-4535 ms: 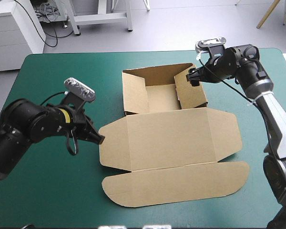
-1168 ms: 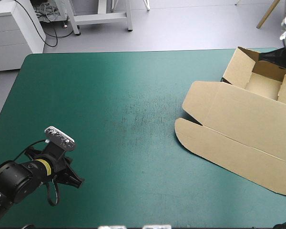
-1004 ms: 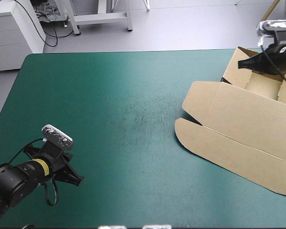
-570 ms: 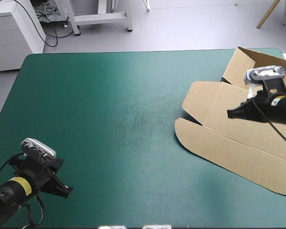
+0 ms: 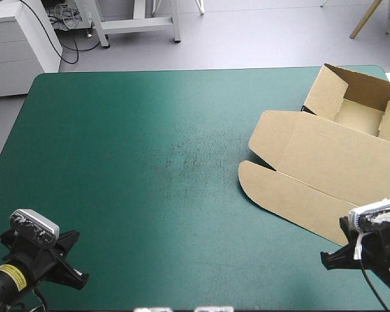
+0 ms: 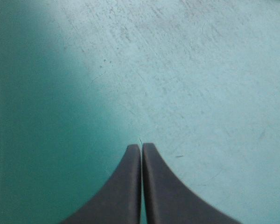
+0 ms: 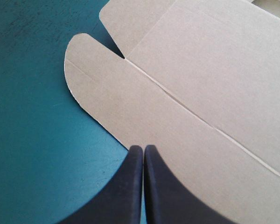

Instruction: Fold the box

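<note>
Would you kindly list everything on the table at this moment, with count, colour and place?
box: one, brown, at the table's far right corner; an open tray with raised walls, lid lying flat toward the near side.
table: one, teal-green, fills most of the high view.
left pincer: one, black, shut, at the near left corner over bare table.
right pincer: one, black, shut, at the near right corner, tips at the near edge of the box's lid flap.
</note>
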Controlling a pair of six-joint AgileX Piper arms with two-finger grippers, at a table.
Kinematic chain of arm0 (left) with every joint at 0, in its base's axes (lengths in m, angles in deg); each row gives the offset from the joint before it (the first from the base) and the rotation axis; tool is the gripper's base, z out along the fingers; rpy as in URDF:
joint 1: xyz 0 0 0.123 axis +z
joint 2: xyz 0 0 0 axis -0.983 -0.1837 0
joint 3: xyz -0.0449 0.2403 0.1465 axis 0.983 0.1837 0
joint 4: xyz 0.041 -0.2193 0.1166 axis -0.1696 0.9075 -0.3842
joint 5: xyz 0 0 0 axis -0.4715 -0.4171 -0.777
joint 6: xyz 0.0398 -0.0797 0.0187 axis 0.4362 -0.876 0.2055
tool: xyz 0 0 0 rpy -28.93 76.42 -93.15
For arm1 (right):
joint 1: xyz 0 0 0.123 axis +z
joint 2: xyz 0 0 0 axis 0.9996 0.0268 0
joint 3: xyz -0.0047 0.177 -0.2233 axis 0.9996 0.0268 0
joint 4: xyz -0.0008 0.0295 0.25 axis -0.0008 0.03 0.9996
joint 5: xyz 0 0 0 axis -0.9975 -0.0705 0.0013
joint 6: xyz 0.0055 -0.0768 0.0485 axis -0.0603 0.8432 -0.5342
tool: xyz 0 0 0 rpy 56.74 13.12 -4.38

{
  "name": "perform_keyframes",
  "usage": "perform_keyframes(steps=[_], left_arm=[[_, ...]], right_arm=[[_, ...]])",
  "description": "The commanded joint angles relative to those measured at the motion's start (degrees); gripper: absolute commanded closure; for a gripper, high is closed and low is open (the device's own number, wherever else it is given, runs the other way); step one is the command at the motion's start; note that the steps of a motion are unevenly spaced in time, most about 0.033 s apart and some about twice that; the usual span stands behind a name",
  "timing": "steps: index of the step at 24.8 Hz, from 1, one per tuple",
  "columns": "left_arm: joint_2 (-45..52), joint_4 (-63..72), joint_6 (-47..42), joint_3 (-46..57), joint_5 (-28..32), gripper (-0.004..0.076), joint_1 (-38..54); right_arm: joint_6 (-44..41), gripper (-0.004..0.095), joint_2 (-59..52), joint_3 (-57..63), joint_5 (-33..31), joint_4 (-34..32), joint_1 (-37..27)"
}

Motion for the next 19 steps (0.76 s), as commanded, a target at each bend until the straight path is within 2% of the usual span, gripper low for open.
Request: perform_keyframes(steps=[1, 6, 11, 19], left_arm=[[-0.45, -0.23, 1.04, -1.44, 0.26, 0.0734, -0.41], [-0.41, -0.23, 2.82, -1.44, -0.44, 0.0734, -0.41], [2.43, 0.64, 2.82, 3.68, 2.67, 0.0734, -0.41], [5.82, -0.54, 2.82, 7.51, 3.49, 0.0734, -0.41]], right_arm=[[0.58, 0.0922, -4.19, 2.93, 3.48, 0.12, 0.22], [1.86, 0.0922, -9.72, 10.28, 3.82, 0.12, 0.22], [1.86, 0.0922, -11.11, 10.28, 3.25, 0.12, 0.22], [1.86, 0.0922, -11.11, 10.28, 3.14, 0.12, 0.22]])
